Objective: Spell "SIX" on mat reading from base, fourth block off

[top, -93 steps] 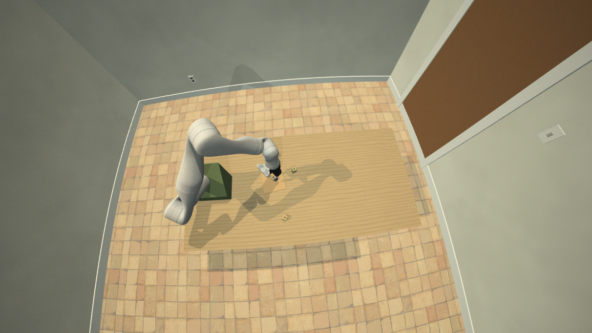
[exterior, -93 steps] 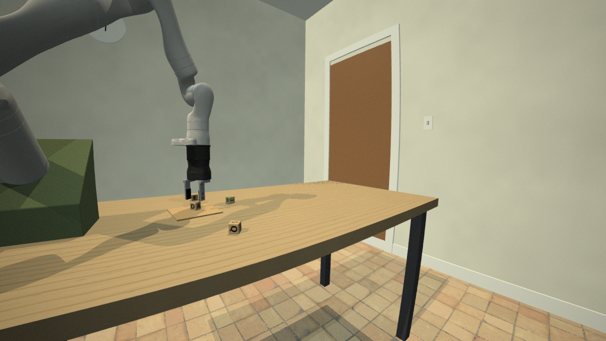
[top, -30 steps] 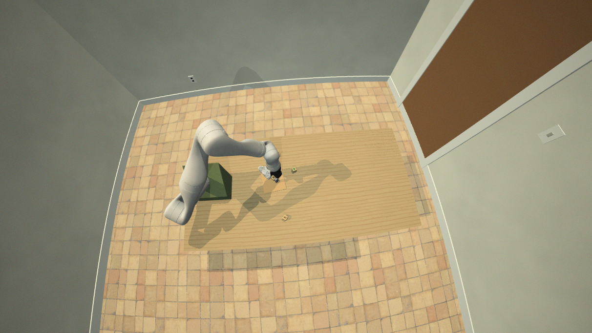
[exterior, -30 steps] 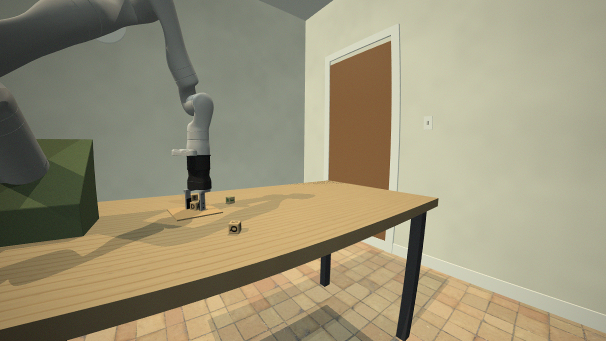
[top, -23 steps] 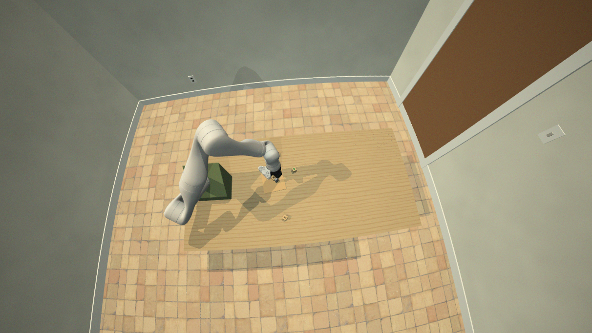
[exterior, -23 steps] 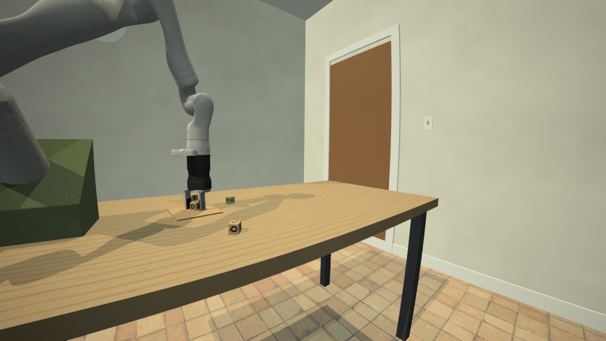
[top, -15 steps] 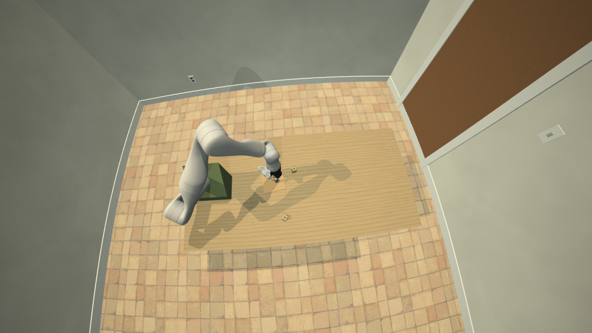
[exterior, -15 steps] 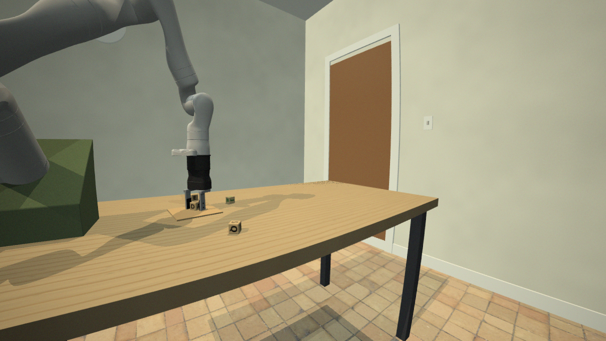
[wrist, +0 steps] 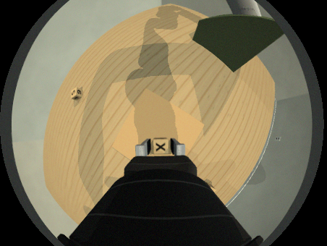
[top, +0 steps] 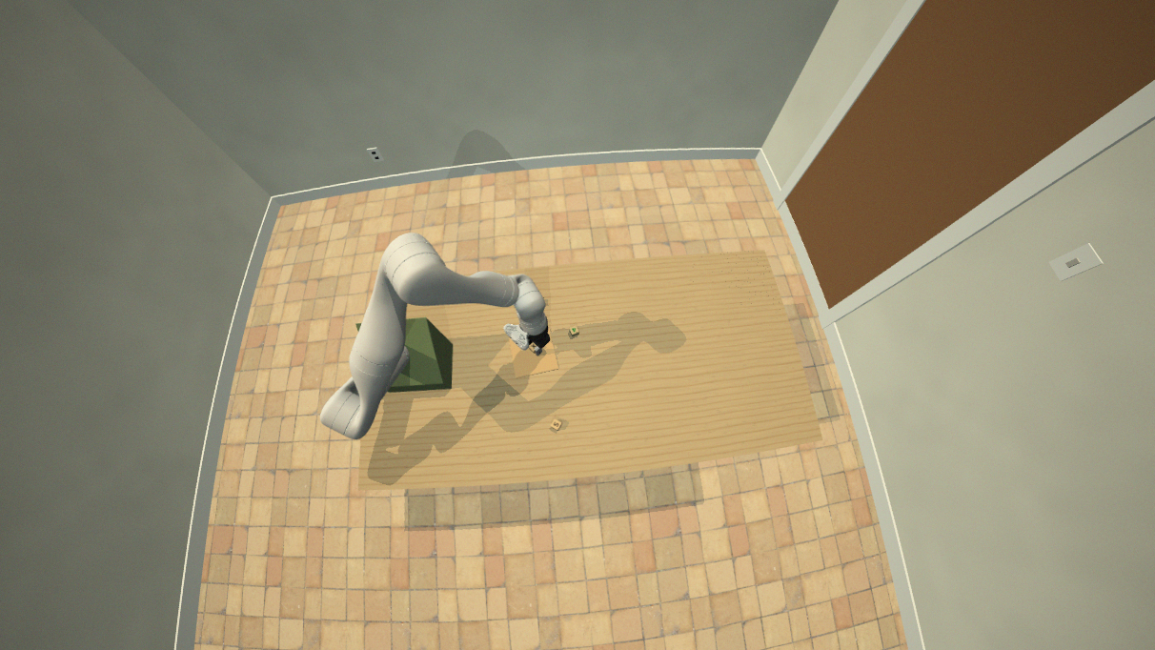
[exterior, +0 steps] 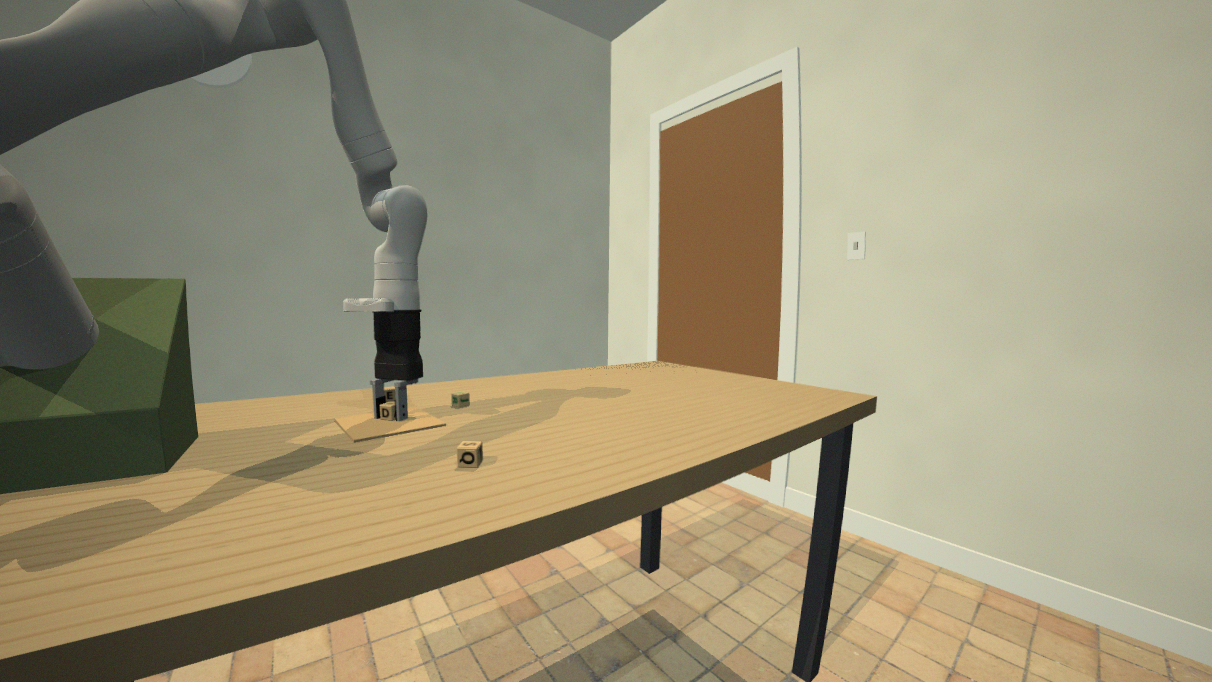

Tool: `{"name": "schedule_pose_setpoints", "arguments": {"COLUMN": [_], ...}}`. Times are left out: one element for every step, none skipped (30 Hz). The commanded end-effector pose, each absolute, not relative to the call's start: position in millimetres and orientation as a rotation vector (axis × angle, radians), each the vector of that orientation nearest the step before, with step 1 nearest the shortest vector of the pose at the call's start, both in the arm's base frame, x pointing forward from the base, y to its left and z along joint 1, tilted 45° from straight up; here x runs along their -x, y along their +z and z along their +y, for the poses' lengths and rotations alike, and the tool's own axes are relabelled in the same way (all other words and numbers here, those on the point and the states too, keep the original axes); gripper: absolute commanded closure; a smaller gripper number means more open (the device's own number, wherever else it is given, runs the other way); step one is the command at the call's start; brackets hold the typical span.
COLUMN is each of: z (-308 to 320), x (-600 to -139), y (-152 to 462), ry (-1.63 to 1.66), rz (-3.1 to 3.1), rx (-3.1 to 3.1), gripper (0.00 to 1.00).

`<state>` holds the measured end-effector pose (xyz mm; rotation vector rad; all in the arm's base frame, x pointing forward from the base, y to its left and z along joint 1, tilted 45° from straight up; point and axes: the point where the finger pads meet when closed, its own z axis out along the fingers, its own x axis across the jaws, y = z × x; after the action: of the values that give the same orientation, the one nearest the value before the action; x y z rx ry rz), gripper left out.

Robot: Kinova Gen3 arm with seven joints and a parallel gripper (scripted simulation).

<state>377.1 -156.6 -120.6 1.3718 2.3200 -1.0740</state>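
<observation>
A wooden block with X on its top face (top: 534, 347) (exterior: 387, 412) (wrist: 160, 146) sits on the square mat (top: 546, 365) (exterior: 398, 430) (wrist: 192, 124). My gripper (top: 535, 349) (exterior: 390, 413) (wrist: 160, 144) is open around it, fingers low on either side, with small gaps in the wrist view. A block with S on top (top: 556, 425) (exterior: 469, 454) (wrist: 76, 93) lies off the mat on the front side. A green-marked block (top: 573, 331) (exterior: 460, 399) lies beyond the mat, top letter unclear. Another block (exterior: 390, 393) shows E on its side behind the gripper; its top is hidden.
The green robot pedestal (top: 432, 355) (exterior: 101, 424) (wrist: 235, 40) stands at the base end of the wooden table (top: 686, 347) (exterior: 635, 441) (wrist: 221, 141). The arm hides the area behind the gripper in the top view, and the gripper body covers the lower wrist view.
</observation>
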Motion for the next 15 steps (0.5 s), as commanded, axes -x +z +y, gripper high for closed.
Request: {"name": "schedule_pose_setpoints", "arguments": {"z": [-155.8,-155.8,-155.8,-155.8,-155.8,-155.8,-155.8,-155.8,-155.8,-155.8,-155.8,-155.8,-155.8,-155.8,-155.8], "x": [-377.9,-377.9,-377.9,-377.9,-377.9,-377.9,-377.9,-377.9,-377.9,-377.9,-377.9,-377.9,-377.9,-377.9,-377.9], "y": [-120.3,-120.3,-120.3,-120.3,-120.3,-120.3,-120.3,-120.3,-120.3,-120.3,-120.3,-120.3,-120.3,-120.3,-120.3], "ry": [-1.072,-1.072,-1.072,-1.072,-1.072,-1.072,-1.072,-1.072,-1.072,-1.072,-1.072,-1.072,-1.072,-1.072,-1.072], "rz": [2.320,2.320,2.320,2.320,2.320,2.320,2.320,2.320,2.320,2.320,2.320,2.320,2.320,2.320,2.320], "rx": [-1.371,-1.371,-1.371,-1.371,-1.371,-1.371,-1.371,-1.371,-1.371,-1.371,-1.371,-1.371,-1.371,-1.371,-1.371], "gripper": [0.21,0.21,0.21,0.21,0.51,0.51,0.51,0.51,0.51,0.51,0.51,0.51,0.51,0.51,0.51]}}
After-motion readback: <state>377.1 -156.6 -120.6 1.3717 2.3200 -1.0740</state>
